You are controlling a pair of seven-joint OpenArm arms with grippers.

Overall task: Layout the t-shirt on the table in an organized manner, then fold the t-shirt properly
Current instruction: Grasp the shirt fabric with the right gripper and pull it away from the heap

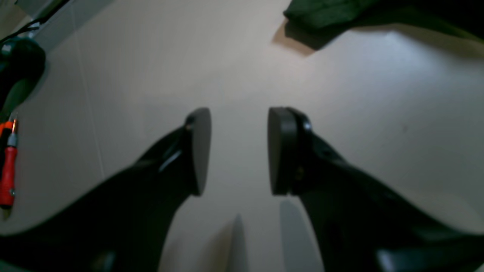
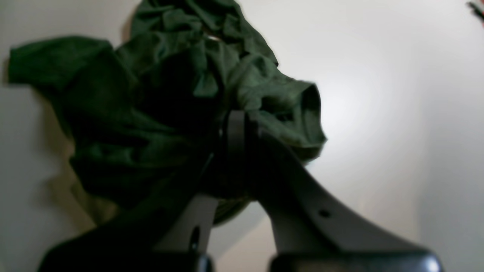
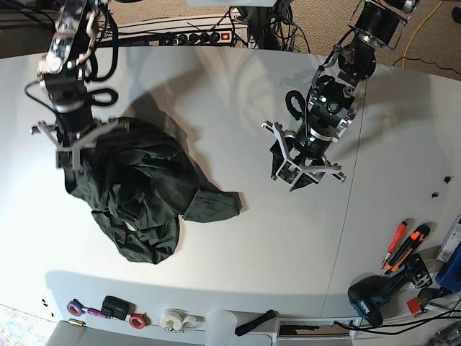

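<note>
Pinching the crumpled t-shirt [image 2: 159, 113] at nine o'clock, our right end effector [image 2: 236, 128] clamps cloth to spread it, while our left end effector [image 1: 238, 151] waits apart over the bare surface [image 3: 238, 94].

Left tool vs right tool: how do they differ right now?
The left tool is open with bare table between its fingers; the right tool is shut on the t-shirt. The left tool hangs over bare tabletop, apart from the cloth, while the right tool sits at the crumpled shirt's edge. In the base view the left tool is at centre-right, the right tool at far left. Both are dark, two-fingered and point down at the table.
</note>
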